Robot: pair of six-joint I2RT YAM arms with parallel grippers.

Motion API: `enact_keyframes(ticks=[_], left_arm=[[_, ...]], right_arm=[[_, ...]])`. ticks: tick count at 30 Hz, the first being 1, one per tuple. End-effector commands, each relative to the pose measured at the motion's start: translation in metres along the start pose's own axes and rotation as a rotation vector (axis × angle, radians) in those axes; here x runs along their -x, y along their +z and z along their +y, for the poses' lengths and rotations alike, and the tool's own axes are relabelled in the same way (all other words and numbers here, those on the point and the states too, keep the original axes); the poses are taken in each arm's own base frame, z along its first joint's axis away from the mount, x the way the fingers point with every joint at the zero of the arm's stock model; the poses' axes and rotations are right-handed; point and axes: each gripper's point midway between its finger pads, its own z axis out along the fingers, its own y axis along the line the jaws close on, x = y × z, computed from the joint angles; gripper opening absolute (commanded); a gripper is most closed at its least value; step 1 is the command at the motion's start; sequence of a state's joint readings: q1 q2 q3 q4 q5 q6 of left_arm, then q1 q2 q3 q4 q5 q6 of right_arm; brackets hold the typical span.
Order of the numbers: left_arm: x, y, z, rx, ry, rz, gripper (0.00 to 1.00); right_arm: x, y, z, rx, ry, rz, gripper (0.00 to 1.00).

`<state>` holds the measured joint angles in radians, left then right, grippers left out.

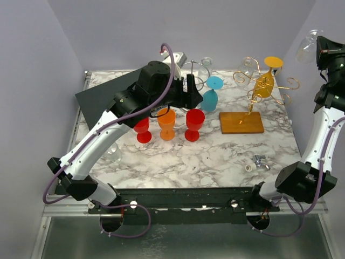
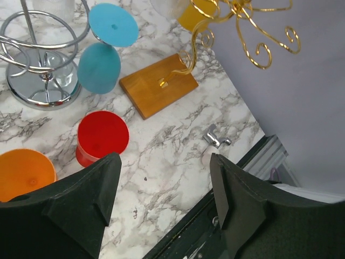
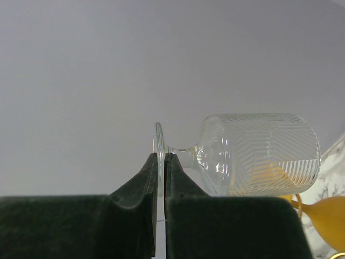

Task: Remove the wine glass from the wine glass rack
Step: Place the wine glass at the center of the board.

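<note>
My right end effector [image 3: 160, 156] was clamped on the foot of the clear glass [image 3: 259, 154], the fingers pressed flat against the thin disc with the stem and ribbed bowl sticking out sideways to the right of the wrist frame. In the top view that glass sat high in the upper right corner, against the wall and well apart from the gold rack [image 1: 267, 86] at the right of centre. So I judged the lift-off done and the step in hand to be the carry away from the rack. The next move called for bringing the glass down to a bare patch of table [image 1: 215, 156], turning it upright on the way. It also needed a steady hold, since a pinch on the foot alone gives the bowl room to swing.

My left end effector [image 2: 164, 162] hung with its fingers apart and nothing between them, above the red cup [image 2: 102, 135] and the orange cup [image 2: 24, 175], near the middle of the top view.

The table was white marble with grey veins, and fairly crowded. A yellow glass [image 1: 265, 81] hung on the gold rack over its wooden base [image 1: 241, 122]. A blue glass [image 2: 99, 65] hung tilted from the chrome rack [image 2: 38, 54] at upper centre, and a small metal fitting [image 1: 260, 160] lay at lower right. A dark board [image 1: 94, 100] leaned at the left edge. Plain lilac-grey walls closed the space on three sides — a second red cup and more clear glasses also showed.
</note>
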<state>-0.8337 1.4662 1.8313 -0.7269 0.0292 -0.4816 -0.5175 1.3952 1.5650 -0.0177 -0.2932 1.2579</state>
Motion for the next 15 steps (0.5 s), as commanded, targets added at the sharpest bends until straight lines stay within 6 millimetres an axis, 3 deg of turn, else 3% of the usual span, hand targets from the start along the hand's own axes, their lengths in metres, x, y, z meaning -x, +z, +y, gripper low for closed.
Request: enact_keyframes(ticks=[1,9,11,15], left_arm=[[0.037,-0.007,0.011,-0.054,-0.092,-0.053,0.77],[0.077,-0.015,0.036,-0.178,-0.224,-0.113,0.89],[0.085,-0.018,0.035,-0.246,-0.252,-0.139,0.92],[0.101,-0.022,0.028,-0.367,-0.277,-0.19,0.95]], right_arm=[[-0.002,-0.016,0.058,0.114,-0.01,0.072,0.01],[-0.045,-0.05,0.12,0.271,0.082,0.342,0.01],[-0.061,-0.059,0.134,0.313,0.103,0.398,0.01],[-0.11,-0.07,0.161,0.398,0.163,0.542,0.01]])
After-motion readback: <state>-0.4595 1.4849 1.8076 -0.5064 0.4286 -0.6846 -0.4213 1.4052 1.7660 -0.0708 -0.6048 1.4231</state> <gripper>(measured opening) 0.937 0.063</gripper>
